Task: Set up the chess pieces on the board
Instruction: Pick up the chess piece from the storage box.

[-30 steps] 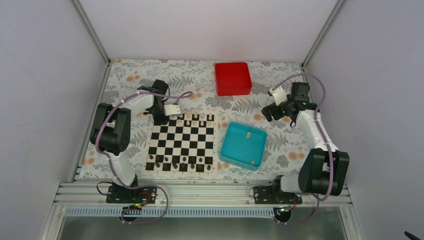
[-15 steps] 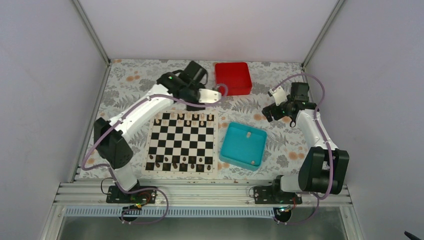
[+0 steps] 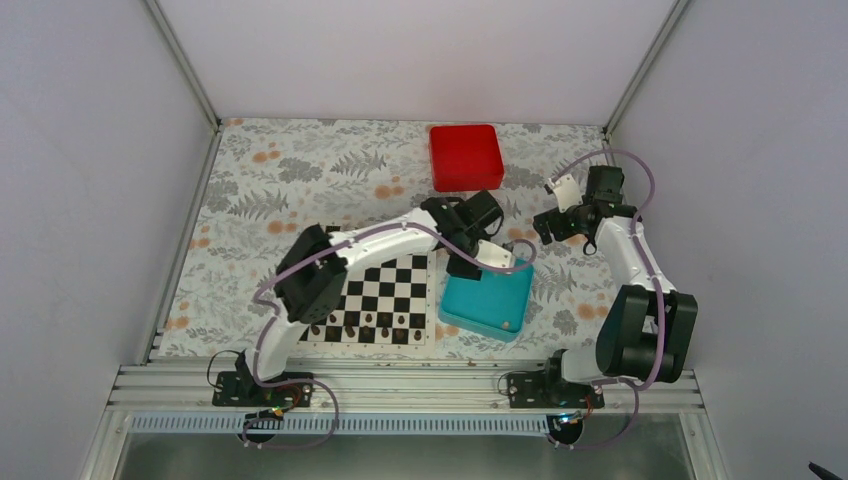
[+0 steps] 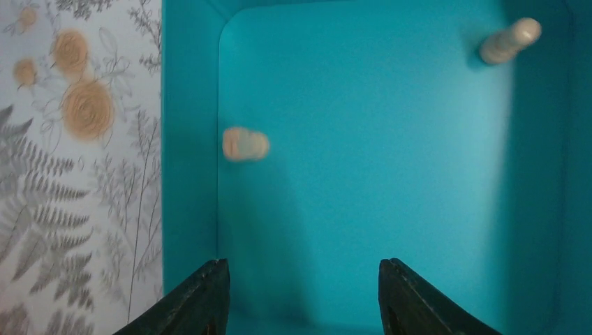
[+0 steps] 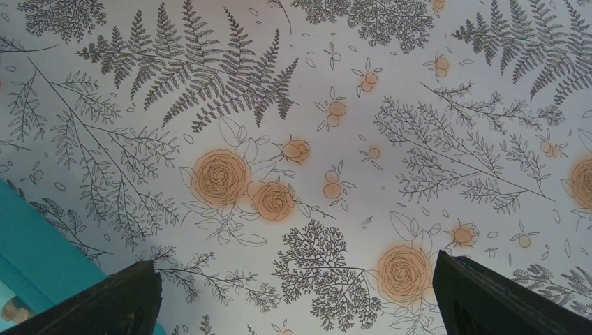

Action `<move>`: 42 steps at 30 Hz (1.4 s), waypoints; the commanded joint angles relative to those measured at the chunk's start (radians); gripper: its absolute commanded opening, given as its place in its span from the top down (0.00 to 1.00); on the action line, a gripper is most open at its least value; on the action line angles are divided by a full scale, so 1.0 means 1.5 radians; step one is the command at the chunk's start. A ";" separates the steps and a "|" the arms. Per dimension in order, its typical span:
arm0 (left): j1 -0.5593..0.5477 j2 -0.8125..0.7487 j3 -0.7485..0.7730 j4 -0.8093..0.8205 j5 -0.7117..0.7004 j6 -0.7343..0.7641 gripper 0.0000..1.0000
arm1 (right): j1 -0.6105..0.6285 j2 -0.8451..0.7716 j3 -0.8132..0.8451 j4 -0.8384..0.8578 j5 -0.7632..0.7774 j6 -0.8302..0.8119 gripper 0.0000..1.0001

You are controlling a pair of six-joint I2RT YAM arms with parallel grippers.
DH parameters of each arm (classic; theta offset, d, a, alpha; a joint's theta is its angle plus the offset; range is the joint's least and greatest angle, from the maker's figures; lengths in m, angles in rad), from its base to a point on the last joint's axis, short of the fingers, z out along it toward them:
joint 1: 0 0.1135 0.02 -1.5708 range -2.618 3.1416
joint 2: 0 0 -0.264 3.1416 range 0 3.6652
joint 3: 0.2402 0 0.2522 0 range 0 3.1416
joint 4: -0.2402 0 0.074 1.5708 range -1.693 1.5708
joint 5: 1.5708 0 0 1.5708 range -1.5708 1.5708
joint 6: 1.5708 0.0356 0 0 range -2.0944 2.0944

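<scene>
Top external view: a flat black-and-white checkered chessboard (image 3: 385,290) lies on the floral worktop (image 3: 270,170). Beside it, the left gripper (image 4: 304,265) hangs, jaws apart and empty, over two cream chess pieces (image 4: 245,144) inside a square teal plastic tray (image 3: 497,303). The right gripper (image 5: 294,259) gapes wide.

Your left arm (image 3: 370,238) and right arm (image 3: 625,255) share one build: smooth white shells on the long links, and chunky black housings at every joint behind the pincer. A lilac cable (image 3: 651,205) runs loose alongside each arm, from the black base plate (image 3: 245,385) at the far end up to the wrist. Directly behind each pincer sits a small white block. Thin reddish wires show at the bases. From the wrist cameras, your left pincer (image 4: 301,269) has two matte, near-black fingers (image 4: 202,300) tapering to wedge tips. Your right pincer (image 5: 294,265) has the same dark fingers with a rougher, grainier surface.
</scene>
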State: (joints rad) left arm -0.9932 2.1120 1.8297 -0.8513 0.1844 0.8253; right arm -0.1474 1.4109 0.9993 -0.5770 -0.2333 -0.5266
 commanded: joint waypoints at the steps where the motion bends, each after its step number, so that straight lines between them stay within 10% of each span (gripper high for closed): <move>1: 0.000 0.061 0.074 0.035 0.027 -0.014 0.46 | -0.009 -0.002 -0.001 0.001 -0.004 0.008 0.00; 42: -0.009 0.222 0.192 0.030 0.070 -0.008 0.56 | -0.012 0.006 0.000 -0.010 -0.022 -0.001 0.00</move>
State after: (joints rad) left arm -1.0016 2.4599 2.1281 -0.8185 0.2604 0.8185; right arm -0.1543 1.4208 0.9993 -0.5865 -0.2428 -0.5289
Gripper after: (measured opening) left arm 0.439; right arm 0.997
